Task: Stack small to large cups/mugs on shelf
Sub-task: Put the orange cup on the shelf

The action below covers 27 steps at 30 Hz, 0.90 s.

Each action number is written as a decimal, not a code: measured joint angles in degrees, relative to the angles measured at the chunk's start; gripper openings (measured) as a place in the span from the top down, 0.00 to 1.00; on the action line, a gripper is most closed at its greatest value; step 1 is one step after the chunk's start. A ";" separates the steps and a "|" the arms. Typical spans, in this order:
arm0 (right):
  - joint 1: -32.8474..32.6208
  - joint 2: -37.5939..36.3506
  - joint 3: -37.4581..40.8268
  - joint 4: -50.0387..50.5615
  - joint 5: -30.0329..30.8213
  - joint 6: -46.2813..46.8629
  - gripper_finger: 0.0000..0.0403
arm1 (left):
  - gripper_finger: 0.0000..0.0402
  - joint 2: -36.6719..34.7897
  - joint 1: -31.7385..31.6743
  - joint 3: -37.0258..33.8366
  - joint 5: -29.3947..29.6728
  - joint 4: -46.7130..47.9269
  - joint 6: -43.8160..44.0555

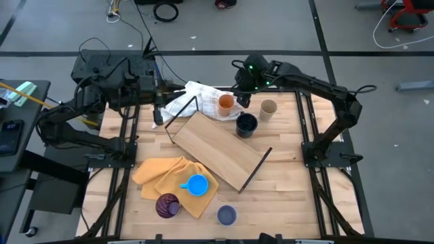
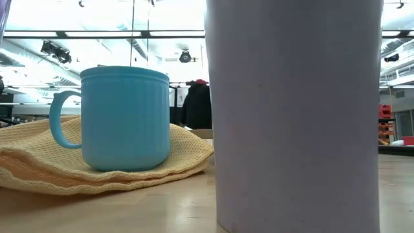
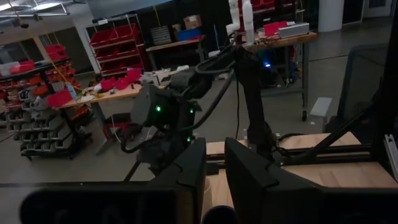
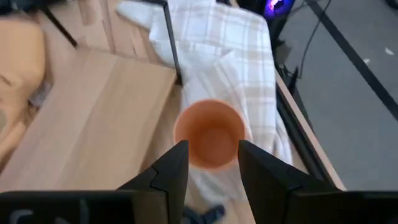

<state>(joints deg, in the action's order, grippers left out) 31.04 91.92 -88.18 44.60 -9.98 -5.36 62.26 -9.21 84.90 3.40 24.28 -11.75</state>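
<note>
A: Cups, six in all, none stacked. Orange cup (image 1: 226,102) at the far side above the checked cloth (image 1: 192,97), just beside the shelf (image 1: 218,150). Tan cup (image 1: 268,108) right of it; navy mug (image 1: 246,125) touching the shelf's right edge.

B: And the near ones?

A: Blue mug (image 1: 196,184) on the yellow cloth (image 1: 157,176); purple cup (image 1: 167,205) at that cloth's near edge; lavender cup (image 1: 226,215) alone to its right. Shelf top bare, lying askew mid-surface.

B: Grippers?

A: Right gripper (image 4: 211,163) holding the orange cup, fingers part open, closed on the rim. Left gripper (image 3: 214,171) at the far left, raised; fingers narrow with a slim gap, empty.

B: Progress?

A: I'd judge it at the very start: all nesting and the placing on the shelf remain.
</note>
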 joint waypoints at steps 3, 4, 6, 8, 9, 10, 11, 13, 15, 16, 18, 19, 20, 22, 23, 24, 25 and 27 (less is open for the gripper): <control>-0.04 0.00 3.06 -4.12 -1.62 2.21 0.64 | 0.82 0.00 0.00 0.00 0.02 0.00 0.00; -0.05 0.00 4.04 -5.88 -2.02 3.02 0.64 | 0.82 0.00 0.00 0.00 0.02 0.00 0.03; -0.08 0.00 5.51 -7.63 -2.58 4.59 0.64 | 0.82 0.00 0.00 0.00 0.00 -0.01 0.04; -0.05 0.00 6.65 -8.70 -2.58 5.20 0.64 | 0.82 0.00 0.00 0.00 0.00 -0.01 0.13; -0.05 0.00 7.01 -9.07 -2.58 5.38 0.64 | 0.82 0.00 0.00 0.00 0.00 -0.01 0.13; -0.05 0.00 7.23 -9.10 -2.56 5.62 0.64 | 0.83 0.00 0.00 0.00 0.02 -0.01 0.13; -0.03 0.00 7.36 -9.19 -2.56 5.74 0.64 | 0.83 0.00 0.00 0.00 0.02 -0.01 0.13; -0.01 0.00 7.76 -10.38 -2.51 5.81 0.64 | 0.83 0.00 0.00 0.00 0.00 -0.01 0.15; -0.01 0.34 7.78 -11.55 -2.26 5.93 0.64 | 0.82 0.00 0.00 0.00 0.00 -0.01 0.13; -0.01 0.65 7.78 -12.26 -2.13 6.12 0.64 | 0.82 0.00 0.00 0.00 0.00 -0.01 0.13; -0.01 1.47 7.78 -13.58 -1.90 6.87 0.64 | 0.81 0.00 0.00 0.00 0.02 -0.01 0.14; -0.01 1.99 7.78 -13.71 -1.87 7.08 0.64 | 0.81 0.00 0.00 0.00 0.01 -0.01 0.12; -0.01 2.48 7.78 -13.95 -1.88 7.20 0.64 | 0.81 0.00 0.00 0.00 0.01 -0.01 0.11; -0.01 3.48 7.79 -14.10 -1.88 7.34 0.64 | 0.81 0.00 0.00 0.00 0.00 -0.01 0.13; -0.02 3.98 7.80 -14.12 -1.88 7.34 0.64 | 0.81 0.00 0.00 0.00 0.00 -0.01 0.13; 0.03 4.45 7.81 -14.08 -1.79 7.31 0.64 | 0.81 0.00 0.00 0.00 0.00 -0.01 0.13; 0.09 4.86 7.82 -14.10 -1.25 7.27 0.64 | 0.81 0.00 0.00 0.00 0.00 -0.01 0.15; 0.40 5.04 7.82 -14.19 -0.78 7.23 0.64 | 0.81 0.00 0.00 0.00 0.00 -0.01 0.15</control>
<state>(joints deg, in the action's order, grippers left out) 31.44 96.96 -80.36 30.42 -10.76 1.87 62.26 -9.21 84.90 3.40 24.27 -11.60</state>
